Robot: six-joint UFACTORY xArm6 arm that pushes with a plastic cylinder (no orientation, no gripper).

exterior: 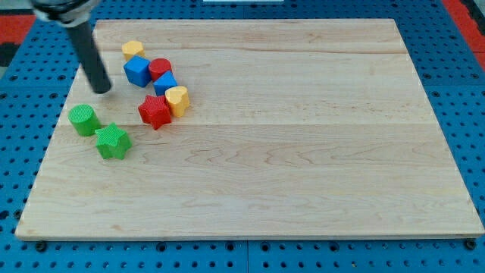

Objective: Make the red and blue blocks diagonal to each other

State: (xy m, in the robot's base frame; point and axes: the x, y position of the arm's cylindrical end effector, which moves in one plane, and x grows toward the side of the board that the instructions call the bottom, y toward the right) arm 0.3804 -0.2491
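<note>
My tip point(101, 90), a bare rod end effector with no jaws to open or close, stands on the wooden bench point(303, 152), just left of the blue cube point(137, 71) and touching no block. The red cylinder point(160, 70) touches that cube's right side (a second blue block point(165, 82) and a red star point(154, 111) lie below). I judge the approach step; next a short push rightward. The cube has no long axis
</note>
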